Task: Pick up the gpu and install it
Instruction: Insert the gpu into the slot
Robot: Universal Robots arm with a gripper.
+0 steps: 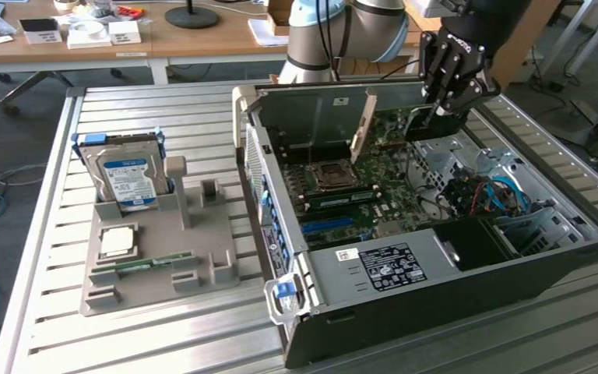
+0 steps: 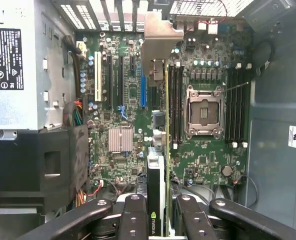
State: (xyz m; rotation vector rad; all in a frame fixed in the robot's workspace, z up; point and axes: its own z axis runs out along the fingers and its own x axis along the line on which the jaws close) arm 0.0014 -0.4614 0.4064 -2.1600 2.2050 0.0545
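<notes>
Gpu (image 2: 157,185) lifted; gripper (image 2: 160,222) clamps its edge above the motherboard (image 2: 123,100). Seating in the slot not evident.

- Gripper (image 2: 163,220) clamps the gpu (image 2: 156,172), seen edge-on.
- Gpu lies over the motherboard (image 2: 120,100), between a blue slot (image 2: 143,91) and the CPU socket (image 2: 204,111).

Arm: pale blue and silver cylindrical robot arm (image 1: 325,31), joints were rounded.
Gripper: black linkage-bar gripper (image 1: 442,111) bore white lettering; silver screws (image 2: 135,198) studded its links.
</notes>
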